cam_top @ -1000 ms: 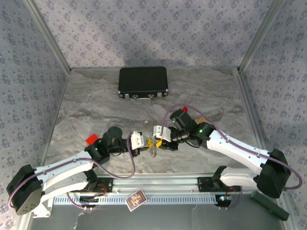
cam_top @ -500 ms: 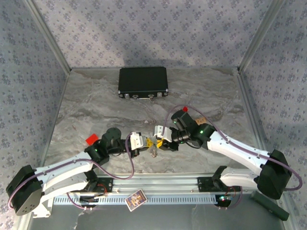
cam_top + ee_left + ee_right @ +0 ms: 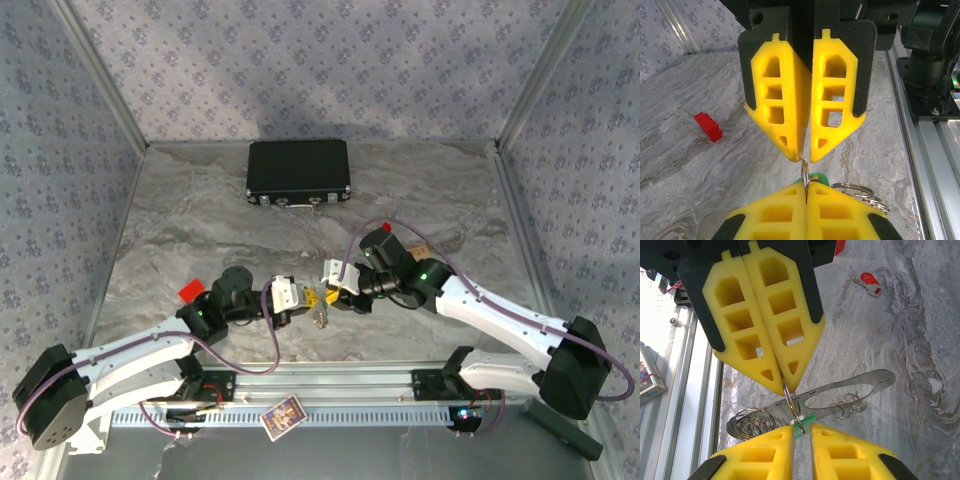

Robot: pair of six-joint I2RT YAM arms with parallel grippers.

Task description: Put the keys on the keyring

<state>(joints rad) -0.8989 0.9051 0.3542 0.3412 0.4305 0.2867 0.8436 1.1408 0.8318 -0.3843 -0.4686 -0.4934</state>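
Note:
My two grippers meet tip to tip near the table's front. The left gripper [image 3: 308, 297] [image 3: 806, 189] is shut on the keyring [image 3: 804, 172], a thin silvery ring seen edge-on. The ring's far end reaches into the narrow gap of the right gripper [image 3: 324, 296] [image 3: 802, 429], whose fingers stand slightly apart around it. The green key [image 3: 809, 419] [image 3: 817, 177] hangs at the ring [image 3: 792, 402], just off the right fingertips. A red key [image 3: 870, 284] lies on the table farther back.
A metal strip with an oval hole [image 3: 875, 380], small linked rings [image 3: 847, 402] and a coil of larger rings [image 3: 747, 422] lie under the grippers. A black case [image 3: 298, 172] sits at the back. A red block [image 3: 190, 291] lies left. The front rail [image 3: 330, 380] is close.
The right wrist has barely moved. The left gripper has kept its hold on the ring and has barely moved.

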